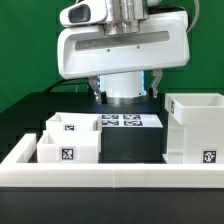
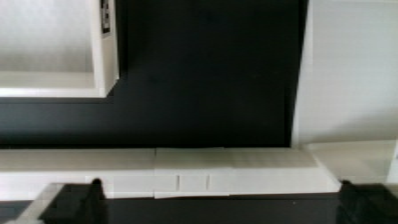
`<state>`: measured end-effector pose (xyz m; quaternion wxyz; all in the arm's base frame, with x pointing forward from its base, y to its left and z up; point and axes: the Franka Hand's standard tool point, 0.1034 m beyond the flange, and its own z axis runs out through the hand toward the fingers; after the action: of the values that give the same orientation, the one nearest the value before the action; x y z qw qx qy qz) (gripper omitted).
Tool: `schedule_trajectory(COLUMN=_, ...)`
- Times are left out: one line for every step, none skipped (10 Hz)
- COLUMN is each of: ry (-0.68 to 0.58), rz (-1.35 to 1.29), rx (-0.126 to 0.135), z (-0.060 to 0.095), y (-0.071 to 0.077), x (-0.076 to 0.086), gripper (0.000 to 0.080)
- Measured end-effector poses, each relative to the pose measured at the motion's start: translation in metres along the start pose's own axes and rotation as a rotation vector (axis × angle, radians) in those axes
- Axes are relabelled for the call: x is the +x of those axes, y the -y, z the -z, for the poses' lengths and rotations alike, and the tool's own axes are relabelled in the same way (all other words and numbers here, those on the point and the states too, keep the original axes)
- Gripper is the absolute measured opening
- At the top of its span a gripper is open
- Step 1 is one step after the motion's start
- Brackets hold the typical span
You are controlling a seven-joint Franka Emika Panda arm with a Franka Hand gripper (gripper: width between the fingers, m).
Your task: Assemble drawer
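Gripper: hung well above the table with fingers spread wide, gripping nothing, touching no part.
Pale strip: lay closest under the fingertips in the wrist view; this was the low wall.
Marker board: lay flat on the table, behind the gripper, away from the low wall.
Nearer tray: sat upright and open-topped, below the gripper and off toward the exterior view's left, well apart from the fingers.
Farther tray: sat just beside the nearer tray, touching it or nearly so, further out from the gripper, with a tag on its outer face.
Box: stood on the opposite side of the gripper from the trays, toward the exterior view's right, with an opening showing at its top and a tag low on its face.
Done so far: judged as nothing joined; neither tray sat in the box.
Left to do: judged as the whole job, namely lifting each tray and sliding it into the box.
Table: black and matte, bare between trays and box.
Wall: low and white, ran along the edge nearest the gripper, in front of trays and box.
Room: showed only a green backdrop behind the arm.
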<state>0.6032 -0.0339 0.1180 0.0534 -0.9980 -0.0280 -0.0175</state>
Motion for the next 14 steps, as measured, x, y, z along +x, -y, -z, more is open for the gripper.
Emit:
schedule_trajectory(ry=-0.007, rz=0.011, rx=-0.012, z=-0.007, y=-0.009, x=-0.007, gripper=0.0649)
schedule_trajectory(ry=-0.002, rz=0.000, rx=-0.023, z=-0.017, y=-0.018, x=-0.021, gripper=0.0649)
schedule_trajectory(ry=0.011, rz=-0.005, rx=-0.028, z=-0.026, y=-0.025, x=-0.034, gripper=0.0649)
schedule_trajectory(ry=0.005, rz=-0.003, rx=-0.036, z=-0.033, y=-0.033, x=-0.040, gripper=0.0649)
schedule_trajectory(ry=-0.007, rz=0.016, rx=-0.047, z=-0.043, y=-0.043, x=-0.045, gripper=0.0649)
schedule_trajectory(ry=0.000, rz=0.005, rx=-0.045, z=-0.051, y=-0.050, x=-0.049, gripper=0.0649)
schedule_trajectory(ry=0.000, rz=0.003, rx=-0.044, z=-0.050, y=-0.049, x=-0.048, gripper=0.0649)
schedule_trajectory(ry=0.000, rz=0.004, rx=-0.044, z=-0.050, y=-0.048, x=-0.048, gripper=0.0649)
schedule_trajectory(ry=0.001, rz=0.004, rx=-0.044, z=-0.051, y=-0.048, x=-0.049, gripper=0.0649)
schedule_trajectory(ry=0.002, rz=0.011, rx=-0.043, z=-0.052, y=-0.050, x=-0.050, gripper=0.0649)
schedule_trajectory(ry=-0.006, rz=0.015, rx=-0.052, z=-0.062, y=-0.058, x=-0.053, gripper=0.0649)
schedule_trajectory(ry=-0.017, rz=0.013, rx=-0.067, z=-0.074, y=-0.061, x=-0.060, gripper=0.0649)
schedule_trajectory(ry=-0.018, rz=0.016, rx=-0.073, z=-0.082, y=-0.058, x=-0.066, gripper=0.0649)
schedule_trajectory(ry=-0.022, rz=0.021, rx=-0.081, z=-0.090, y=-0.057, x=-0.070, gripper=0.0649)
